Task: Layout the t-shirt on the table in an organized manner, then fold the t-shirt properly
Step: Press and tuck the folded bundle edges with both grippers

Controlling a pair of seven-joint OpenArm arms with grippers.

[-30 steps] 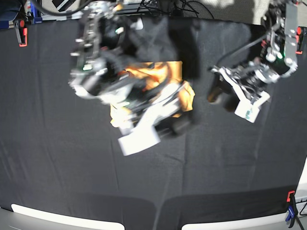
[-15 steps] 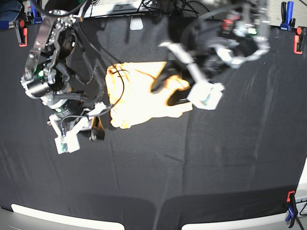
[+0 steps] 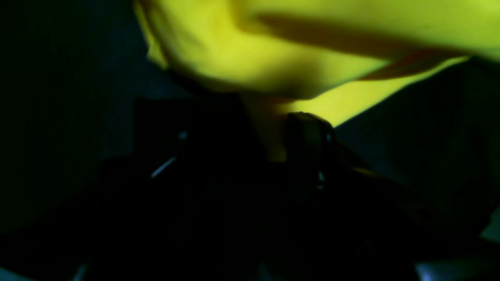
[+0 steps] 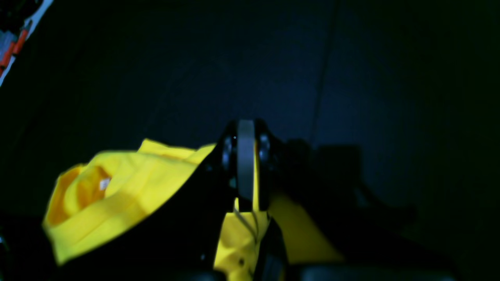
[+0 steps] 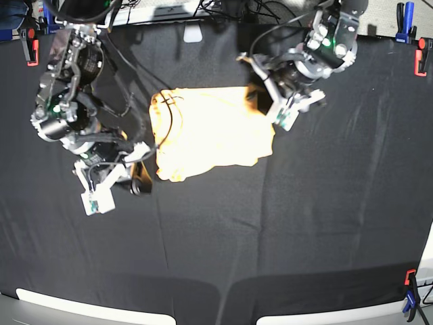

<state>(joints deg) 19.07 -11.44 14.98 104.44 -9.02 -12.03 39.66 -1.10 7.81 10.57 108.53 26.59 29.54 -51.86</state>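
Only the right (image 5: 141, 181) pincer pinches the t-shirt (image 5: 210, 132) edge.

Nothing readable is showing in any of the three views. A small pale tag (image 4: 104, 183) is sitting inside the collar of the t-shirt (image 4: 129, 187) in the right wrist view, but it is blurring into a blank patch, perhaps printed, though no letter or number can be made out. The white plates on the arms in the base view are carrying faint marks too small to read.
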